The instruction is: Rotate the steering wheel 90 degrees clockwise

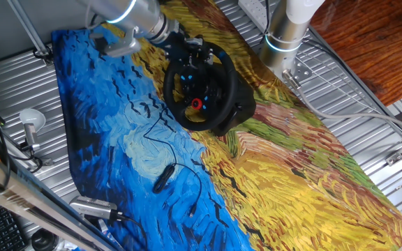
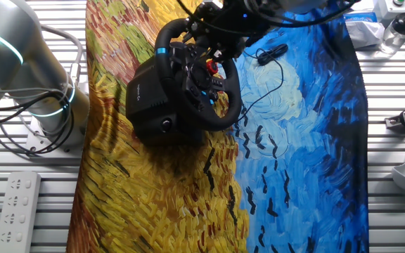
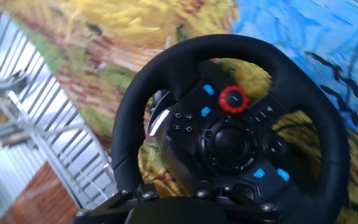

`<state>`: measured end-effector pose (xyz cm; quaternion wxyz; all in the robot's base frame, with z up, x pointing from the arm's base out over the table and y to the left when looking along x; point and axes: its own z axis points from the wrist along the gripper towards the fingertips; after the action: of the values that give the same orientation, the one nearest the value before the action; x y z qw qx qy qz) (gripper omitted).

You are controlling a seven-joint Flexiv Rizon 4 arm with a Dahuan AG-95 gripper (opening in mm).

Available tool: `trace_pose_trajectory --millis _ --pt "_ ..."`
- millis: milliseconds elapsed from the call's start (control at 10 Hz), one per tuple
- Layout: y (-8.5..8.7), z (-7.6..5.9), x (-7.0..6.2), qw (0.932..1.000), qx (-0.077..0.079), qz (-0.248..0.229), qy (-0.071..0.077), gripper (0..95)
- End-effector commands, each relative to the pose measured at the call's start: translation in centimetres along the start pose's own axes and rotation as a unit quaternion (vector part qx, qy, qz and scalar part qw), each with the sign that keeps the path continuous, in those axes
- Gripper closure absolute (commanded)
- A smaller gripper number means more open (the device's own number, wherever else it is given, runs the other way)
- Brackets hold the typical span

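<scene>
gripper on steering wheel rim

Robot lab bench

Ribbed metal table under a painted cloth, arm base bolted down, power strip and cables well away from the claw.

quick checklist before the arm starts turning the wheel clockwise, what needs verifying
1. Gripper at the steering wheel rim: ok, at its far edge.
2. Fingers closed on the rim: cannot tell, contact is hidden in every view.
3. Base flat on the painted cloth: ok.
4. Small cabled device away from the wheel: ok.
5. Red knob visible as rotation reference: ok.
</scene>
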<state>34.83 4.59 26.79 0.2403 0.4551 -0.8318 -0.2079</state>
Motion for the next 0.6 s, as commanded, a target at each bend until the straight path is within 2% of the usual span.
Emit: trace_pose_trajectory --millis 100,400,500,600 --pt "0.06 0.1 0.07 0.9998 0.016 0.011 -0.005 57.0" --pt "0.25 -0.04 0.03 0.9996 0.027 0.001 -0.012 57.0" --pt "0.37 -0.12 -0.03 0.9992 0.035 0.002 -0.017 57.0" --pt "0.52 -0.34 0.04 0.9982 0.052 0.012 -0.026 57.0"
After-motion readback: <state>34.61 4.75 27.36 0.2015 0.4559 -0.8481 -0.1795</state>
